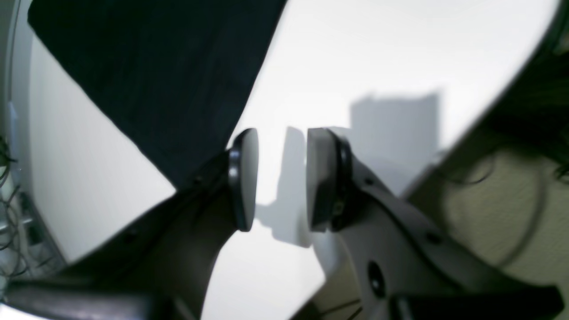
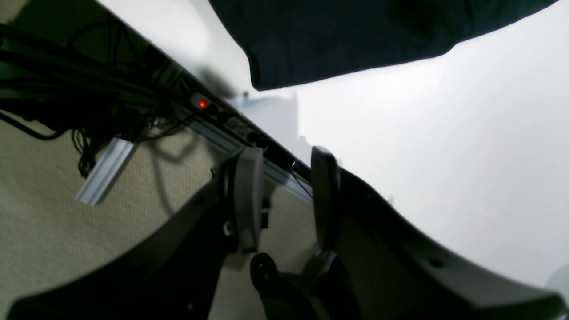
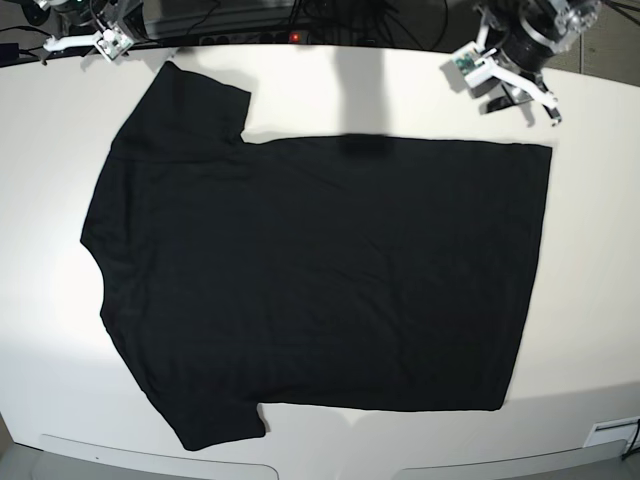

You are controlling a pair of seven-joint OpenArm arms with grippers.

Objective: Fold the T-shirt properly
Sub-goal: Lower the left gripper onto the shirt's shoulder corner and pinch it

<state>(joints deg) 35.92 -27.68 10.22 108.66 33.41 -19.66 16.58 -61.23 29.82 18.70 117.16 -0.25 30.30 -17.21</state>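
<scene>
In the left wrist view, we see the left gripper (image 1: 282, 180) with its jaws apart and nothing between them, only bare white tabletop (image 1: 378, 53) behind the gap. The T-shirt (image 1: 151, 75) lies flat to the upper left, one corner of it close beside the left-hand pad.

In the right wrist view, the right gripper (image 2: 284, 200) also stands with jaws apart and empty. It hangs over the tabletop (image 2: 444, 142) edge, with cables and floor to the left. A rounded corner of the T-shirt (image 2: 346, 40) lies farther off, apart from the pads.

In the base view, the T-shirt (image 3: 320, 290) lies spread plain side up across the tabletop (image 3: 590, 250), sleeves at the left, hem at the right. The left gripper (image 3: 515, 90) sits at the far right beyond the hem corner; the right arm is barely in frame at far left.

We judge the main risks as follows: a pinch taking only one cloth layer, which would peel the shirt apart, and uneven lifting by the two arms, which would skew the fold.
</scene>
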